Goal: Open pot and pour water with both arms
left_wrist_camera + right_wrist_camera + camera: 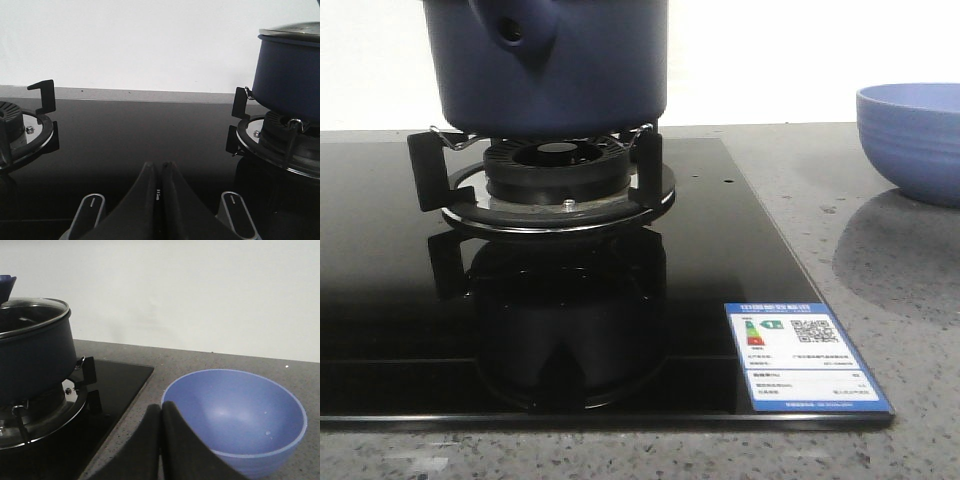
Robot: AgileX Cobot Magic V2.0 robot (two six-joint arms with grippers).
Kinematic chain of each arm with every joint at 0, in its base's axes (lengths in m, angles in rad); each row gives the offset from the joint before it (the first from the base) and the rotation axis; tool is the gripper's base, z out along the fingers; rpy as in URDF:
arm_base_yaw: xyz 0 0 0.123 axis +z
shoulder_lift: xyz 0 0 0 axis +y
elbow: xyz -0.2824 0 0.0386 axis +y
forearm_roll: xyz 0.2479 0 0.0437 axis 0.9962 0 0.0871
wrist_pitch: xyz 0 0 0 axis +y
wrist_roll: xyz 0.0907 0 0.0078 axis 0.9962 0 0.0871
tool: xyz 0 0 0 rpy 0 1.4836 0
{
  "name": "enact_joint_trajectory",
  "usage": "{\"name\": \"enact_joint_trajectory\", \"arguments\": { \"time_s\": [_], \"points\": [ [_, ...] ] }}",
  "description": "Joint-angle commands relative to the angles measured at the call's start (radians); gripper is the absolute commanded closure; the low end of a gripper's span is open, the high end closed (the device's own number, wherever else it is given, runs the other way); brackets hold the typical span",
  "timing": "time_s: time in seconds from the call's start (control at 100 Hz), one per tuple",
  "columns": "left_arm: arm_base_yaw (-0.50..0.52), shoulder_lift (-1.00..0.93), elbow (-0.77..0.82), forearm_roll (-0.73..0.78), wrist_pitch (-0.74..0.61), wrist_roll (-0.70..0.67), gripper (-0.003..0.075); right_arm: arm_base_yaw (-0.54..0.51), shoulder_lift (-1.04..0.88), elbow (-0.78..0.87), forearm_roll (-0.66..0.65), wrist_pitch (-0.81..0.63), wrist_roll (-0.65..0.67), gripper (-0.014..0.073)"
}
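Cooktop glass (620,330) is filling most of the front view, with the pot (555,65) sitting on the burner stand (555,185) at top center, lid (30,312) on, handle stub pointing at the camera. Light-blue bowl (912,140) is resting on the grey counter (880,270) at the right edge, well apart from the pot. Both the left gripper (159,167) and right gripper (161,410) are sitting clenched, fingers pressed together, gripping nothing.

Speckled counter (790,165) — glass hob (400,330) (black), bowl (912,140)
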Motion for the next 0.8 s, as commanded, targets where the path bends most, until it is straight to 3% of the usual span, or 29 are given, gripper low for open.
{"name": "enact_joint_trajectory", "arguments": {
  "time_s": [0.0,0.15,0.2,0.48,0.62,0.79],
  "points": [
    [0.003,-0.029,0.034,-0.001,-0.076,-0.010,0.0741,-0.052,-0.028,0.004,-0.344,-0.074,0.354,0.0636],
    [0.003,-0.029,0.034,-0.001,-0.076,-0.010,0.0741,-0.218,-0.146,0.105,-0.712,-0.006,0.769,0.0636],
    [0.003,-0.029,0.034,-0.001,-0.076,-0.010,0.0741,-0.255,-0.189,0.148,-0.795,-0.004,0.839,0.0636],
    [0.003,-0.029,0.034,-0.001,-0.076,-0.010,0.0741,-0.299,-0.401,0.347,-0.744,-0.006,0.832,0.0636],
    [0.003,-0.029,0.034,-0.001,-0.076,-0.010,0.0741,-0.299,-0.497,0.347,-0.744,0.114,0.748,0.0636],
    [0.003,-0.029,0.034,-0.001,-0.076,-0.010,0.0741,-0.299,-0.496,0.348,-0.739,0.189,0.746,0.0636]
  ]
}}
